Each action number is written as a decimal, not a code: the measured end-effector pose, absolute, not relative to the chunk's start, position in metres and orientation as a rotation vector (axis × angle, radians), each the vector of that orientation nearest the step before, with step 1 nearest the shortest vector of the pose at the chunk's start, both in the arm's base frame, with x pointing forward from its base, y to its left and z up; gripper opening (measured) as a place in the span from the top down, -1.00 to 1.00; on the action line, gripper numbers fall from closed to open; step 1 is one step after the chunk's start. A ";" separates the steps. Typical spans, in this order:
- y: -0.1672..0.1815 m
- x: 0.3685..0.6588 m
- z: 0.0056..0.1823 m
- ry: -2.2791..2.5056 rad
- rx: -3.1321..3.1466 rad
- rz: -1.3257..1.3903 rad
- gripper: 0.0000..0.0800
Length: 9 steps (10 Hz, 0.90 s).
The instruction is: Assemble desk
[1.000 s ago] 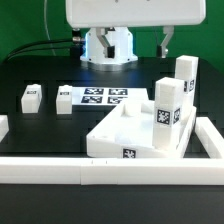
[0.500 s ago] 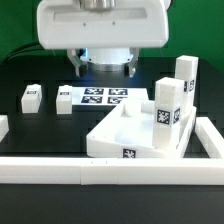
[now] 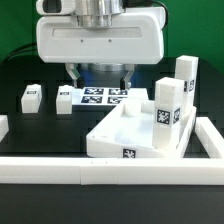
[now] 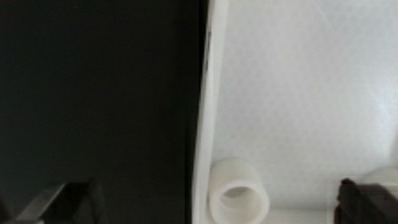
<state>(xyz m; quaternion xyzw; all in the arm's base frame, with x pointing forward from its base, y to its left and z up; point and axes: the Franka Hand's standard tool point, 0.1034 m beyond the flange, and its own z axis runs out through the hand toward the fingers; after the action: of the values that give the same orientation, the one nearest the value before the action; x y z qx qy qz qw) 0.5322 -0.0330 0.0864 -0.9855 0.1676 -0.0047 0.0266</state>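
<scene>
Two upright legs: front leg [image 3: 166, 112] and back leg [image 3: 186, 75] stand on the tabletop [image 3: 120, 135], at the exterior view's right.
Loose legs: left leg [image 3: 30, 97] and middle leg [image 3: 65, 99] lie flat on the black table [image 3: 40, 125], far side, at the exterior view's left.
Gripper [image 3: 101, 76]: jaws wide open and empty, hanging over the tabletop's left edge, near its front corner.
Key relation: that edge runs between the fingers, a round socket [image 4: 237, 192] below. The middle leg, just left of the jaws, looks the nearer pick.
</scene>
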 end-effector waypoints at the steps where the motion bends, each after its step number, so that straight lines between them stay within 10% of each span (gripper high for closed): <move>1: -0.032 0.524 0.076 0.669 -3.022 0.063 -0.62; 9: -0.044 0.525 0.015 0.656 -3.096 0.073 -0.62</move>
<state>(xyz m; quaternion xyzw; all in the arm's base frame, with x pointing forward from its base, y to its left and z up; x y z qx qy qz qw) 0.5251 -0.0444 0.0149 -0.9779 0.2073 0.0231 -0.0122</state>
